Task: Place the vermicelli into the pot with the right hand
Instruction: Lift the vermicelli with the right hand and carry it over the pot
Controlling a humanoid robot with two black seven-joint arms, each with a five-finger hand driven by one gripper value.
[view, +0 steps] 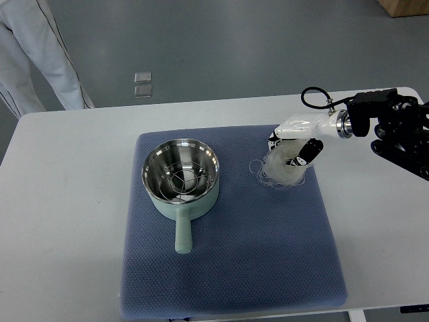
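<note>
Blue mat (pixel 228 268) carries the pot (pixel 181 176), while the right robot hand (pixel 295 144) pinches the vermicelli (pixel 281 171) beside it.

A single top view looks steeply down from the robot's side of the white bench (pixel 67 201), from far enough off to take in nearly the whole benchtop and the blue mat (pixel 228 268) centred on it. It faces away from the robot: grey floor (pixel 234 47) fills the upper picture beyond the bench's far edge.
</note>
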